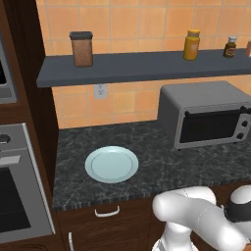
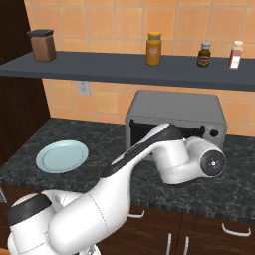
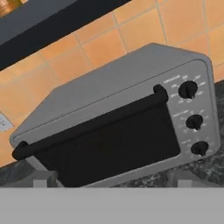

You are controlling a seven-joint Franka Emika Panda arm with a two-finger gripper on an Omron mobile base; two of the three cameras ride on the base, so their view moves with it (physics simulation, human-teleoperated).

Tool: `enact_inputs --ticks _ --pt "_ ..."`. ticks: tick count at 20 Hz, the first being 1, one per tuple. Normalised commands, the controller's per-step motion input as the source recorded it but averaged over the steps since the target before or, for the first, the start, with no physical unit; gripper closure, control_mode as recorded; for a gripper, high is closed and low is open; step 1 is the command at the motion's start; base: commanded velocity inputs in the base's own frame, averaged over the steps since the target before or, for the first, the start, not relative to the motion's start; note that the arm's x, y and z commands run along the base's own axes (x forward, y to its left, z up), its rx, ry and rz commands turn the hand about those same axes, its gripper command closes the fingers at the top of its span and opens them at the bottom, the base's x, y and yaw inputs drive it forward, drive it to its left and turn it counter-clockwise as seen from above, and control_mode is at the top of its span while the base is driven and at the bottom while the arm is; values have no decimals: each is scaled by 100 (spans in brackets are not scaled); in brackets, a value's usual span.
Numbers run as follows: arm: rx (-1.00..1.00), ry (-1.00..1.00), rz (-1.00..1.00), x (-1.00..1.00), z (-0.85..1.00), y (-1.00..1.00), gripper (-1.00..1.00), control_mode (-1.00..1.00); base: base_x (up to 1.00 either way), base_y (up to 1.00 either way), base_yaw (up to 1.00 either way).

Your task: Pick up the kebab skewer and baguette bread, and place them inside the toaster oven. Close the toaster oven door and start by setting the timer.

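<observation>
Up close from the hand view: toaster oven (image 3: 118,131) tilted in frame, toaster oven door (image 3: 109,146) shut, dark glass under a black bar handle (image 3: 92,122), three black knobs (image 3: 194,121) stacked down the right side. From the left base view: same grey box at the back right of the dark speckled tabletop (image 1: 162,162), well apart from one pale blue plate (image 1: 112,164), bare. From the right base view: white arm crossing the oven front, hiding much of the door. On the shelf (image 2: 149,69): one brown canister (image 2: 43,45), one yellow jar (image 2: 154,49), one dark bottle (image 2: 204,54), one pale shaker (image 2: 235,55). Pincer (image 3: 111,183) with tips spread wide apart, gripping nothing.
</observation>
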Motion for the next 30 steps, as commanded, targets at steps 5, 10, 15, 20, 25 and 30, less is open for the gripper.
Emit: enact_inputs --ticks 5,10,15,20,25,30 --pt "-30 -21 14 3 -62 -25 -100 -100 0 0 0" --pt "-23 -10 4 26 -51 -16 -100 -100 0 0 0" --pt "-9 -3 4 19 -12 -36 -100 -100 0 0 0" --pt "-8 -3 0 28 -20 -5 -100 -100 0 0 0" --pt "-1 -17 0 14 -11 -9 -100 -100 0 0 0" --pt "0 -23 0 20 -1 -5 -100 -100 0 0 0"
